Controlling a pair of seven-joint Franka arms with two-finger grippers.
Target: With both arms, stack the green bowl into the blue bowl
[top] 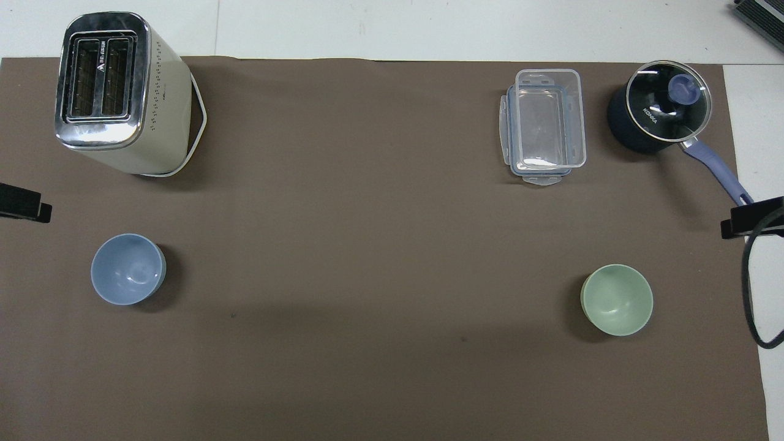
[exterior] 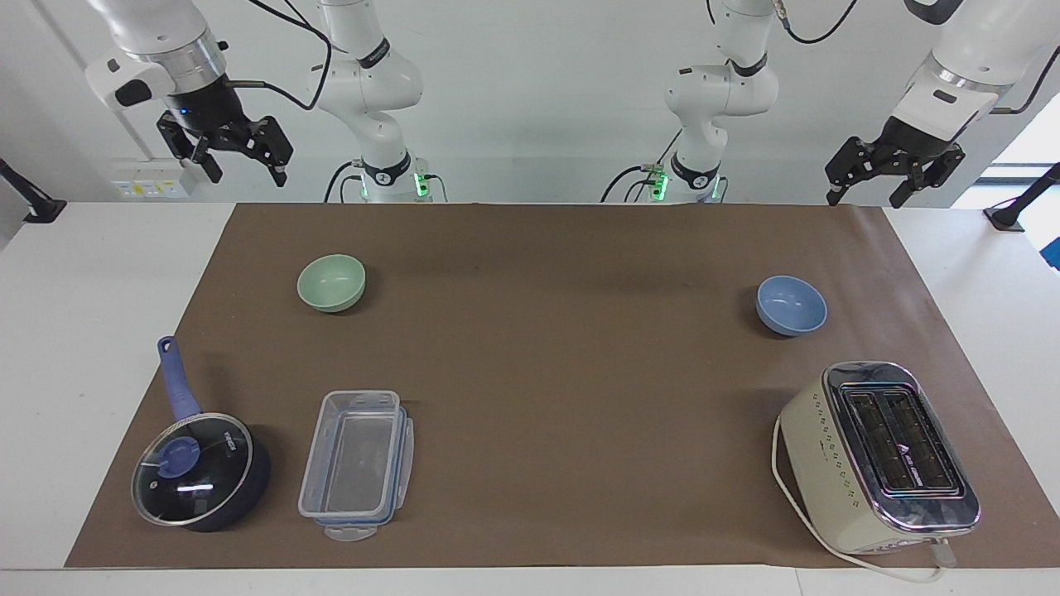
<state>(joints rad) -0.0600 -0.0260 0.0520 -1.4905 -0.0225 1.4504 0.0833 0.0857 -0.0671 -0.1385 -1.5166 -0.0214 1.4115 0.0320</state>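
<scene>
The green bowl (exterior: 331,282) (top: 617,299) stands upright on the brown mat toward the right arm's end of the table. The blue bowl (exterior: 791,305) (top: 128,269) stands upright toward the left arm's end, about as near to the robots. Both bowls hold nothing. My right gripper (exterior: 248,170) hangs open and high over the mat's side edge, well apart from the green bowl. My left gripper (exterior: 865,194) hangs open in the same way at its own end, apart from the blue bowl. In the overhead view only their fingertips (top: 24,207) (top: 752,220) show at the sides.
A cream toaster (exterior: 882,447) (top: 116,92) stands farther from the robots than the blue bowl. A clear plastic container (exterior: 356,463) (top: 545,125) and a dark blue lidded saucepan (exterior: 199,472) (top: 658,107) stand farther out than the green bowl. The brown mat (exterior: 538,372) lies bare between the bowls.
</scene>
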